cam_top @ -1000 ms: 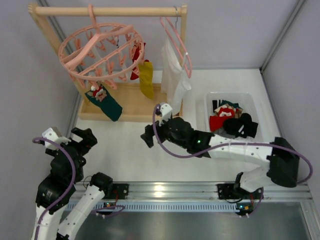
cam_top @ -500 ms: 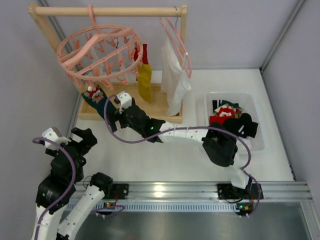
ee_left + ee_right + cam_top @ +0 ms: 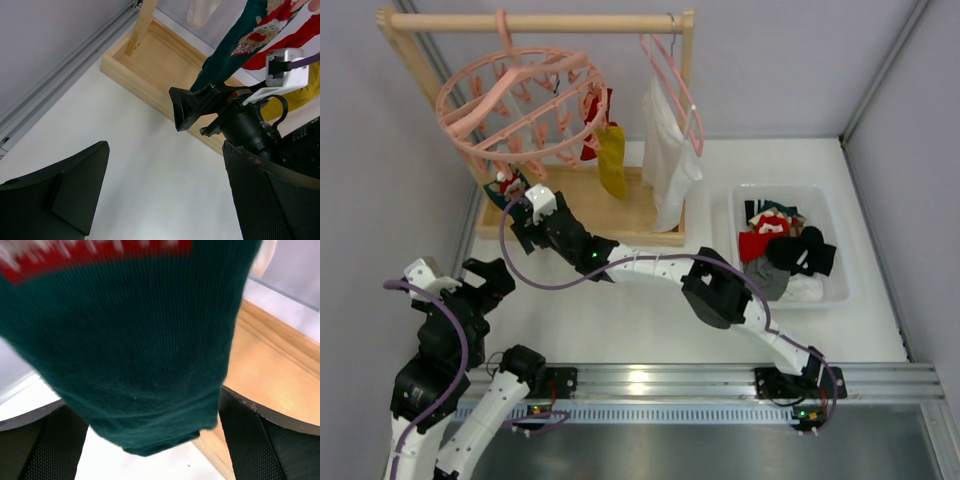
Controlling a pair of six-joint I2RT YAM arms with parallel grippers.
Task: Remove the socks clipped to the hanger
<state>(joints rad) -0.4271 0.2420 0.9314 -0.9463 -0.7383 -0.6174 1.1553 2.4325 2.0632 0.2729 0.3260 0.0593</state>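
Observation:
The pink ring hanger (image 3: 515,95) hangs from the wooden rack's bar. A dark teal sock (image 3: 503,188) with a red-white pattern, a mustard yellow sock (image 3: 613,162) and a red sock (image 3: 596,120) hang clipped to it. My right gripper (image 3: 520,228) is open, and the teal sock's lower end (image 3: 140,365) hangs between its fingers (image 3: 272,440). In the left wrist view the right gripper (image 3: 197,107) sits at the teal sock (image 3: 232,47). My left gripper (image 3: 165,200) is open and empty over the white table, at the near left (image 3: 480,285).
The wooden rack (image 3: 590,212) has a tray base behind the right gripper. A thin pink hanger (image 3: 672,70) holds a white cloth (image 3: 665,150). A clear bin (image 3: 830,225) at the right holds several socks. A grey wall runs along the left.
My right arm has swept left from the table's middle to the teal sock, whose end now sits between its open fingers. The left arm has barely moved.

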